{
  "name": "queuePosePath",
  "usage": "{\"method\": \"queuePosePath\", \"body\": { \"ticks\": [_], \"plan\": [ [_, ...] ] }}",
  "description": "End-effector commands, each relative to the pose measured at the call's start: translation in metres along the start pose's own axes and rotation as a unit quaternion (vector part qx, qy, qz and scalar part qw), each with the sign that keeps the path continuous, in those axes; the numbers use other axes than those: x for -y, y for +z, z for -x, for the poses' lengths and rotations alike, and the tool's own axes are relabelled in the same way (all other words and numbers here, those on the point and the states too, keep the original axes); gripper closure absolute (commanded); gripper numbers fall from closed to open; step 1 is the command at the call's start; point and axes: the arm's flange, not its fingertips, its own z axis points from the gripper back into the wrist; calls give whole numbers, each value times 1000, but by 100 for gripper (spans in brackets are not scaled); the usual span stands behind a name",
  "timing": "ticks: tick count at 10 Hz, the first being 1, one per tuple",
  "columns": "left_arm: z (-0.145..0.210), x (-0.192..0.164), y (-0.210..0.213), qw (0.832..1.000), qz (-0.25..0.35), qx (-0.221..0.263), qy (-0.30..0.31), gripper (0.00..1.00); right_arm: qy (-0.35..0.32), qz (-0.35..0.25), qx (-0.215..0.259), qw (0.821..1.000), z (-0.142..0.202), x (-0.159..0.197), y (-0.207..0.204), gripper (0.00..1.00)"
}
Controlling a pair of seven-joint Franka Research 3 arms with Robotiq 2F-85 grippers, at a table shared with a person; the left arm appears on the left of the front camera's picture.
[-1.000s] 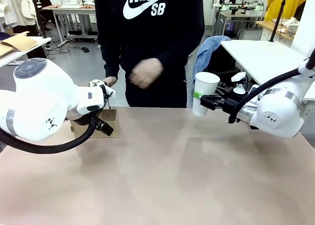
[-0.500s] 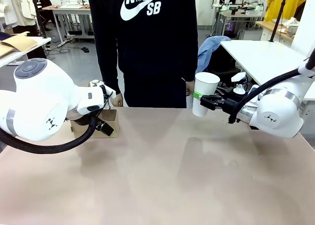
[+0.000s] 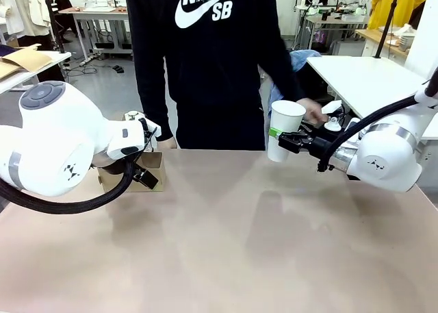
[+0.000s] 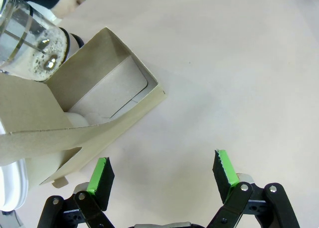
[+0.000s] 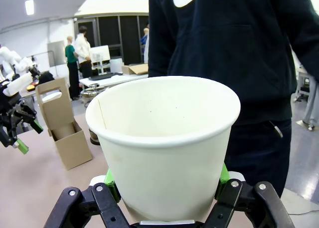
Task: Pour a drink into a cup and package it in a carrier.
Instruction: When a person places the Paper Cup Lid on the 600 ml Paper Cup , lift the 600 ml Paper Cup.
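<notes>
My right gripper [image 3: 286, 143] is shut on the white paper cup [image 3: 284, 129] and holds it upright above the table's far right edge. In the right wrist view the cup [image 5: 164, 138] stands between the green pads, its inside white and dry. The drink is out of view. The brown cardboard carrier [image 3: 155, 170] stands at the far left of the table. My left gripper [image 3: 142, 168] hangs open just beside it. In the left wrist view the left gripper [image 4: 162, 172] is open over bare table, with the carrier [image 4: 99, 106] to its upper left.
A clear glass pitcher [image 4: 25, 41] with a metal band stands behind the carrier. The person stands at the far side, with one hand [image 3: 314, 110] reaching behind the cup and the other hand [image 4: 67, 1] near the pitcher. A white table [image 3: 369, 80] is at the far right.
The person's hand has dropped from in front of the body and now reaches out behind the cup. Both arms have stayed still.
</notes>
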Motion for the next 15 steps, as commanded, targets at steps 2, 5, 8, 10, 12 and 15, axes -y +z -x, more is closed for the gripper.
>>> {"method": "queuePosePath", "body": {
  "ticks": [2,5,8,10,12,15],
  "plan": [
    [0,0,0,1000,0,0,0,0,3,1,4,1000,-5,-3,0,19],
    [0,0,0,1000,0,0,0,0,3,1,4,1000,-5,-3,0,19],
    [0,0,0,1000,0,0,0,0,3,1,4,1000,-5,-3,0,19],
    [0,0,0,1000,0,0,0,0,3,1,4,1000,-5,-3,0,19],
    [0,0,0,1000,0,0,0,0,3,1,4,1000,-5,-3,0,19],
    [0,0,0,1000,0,0,0,0,3,1,4,1000,-5,-3,0,19]
  ]
}}
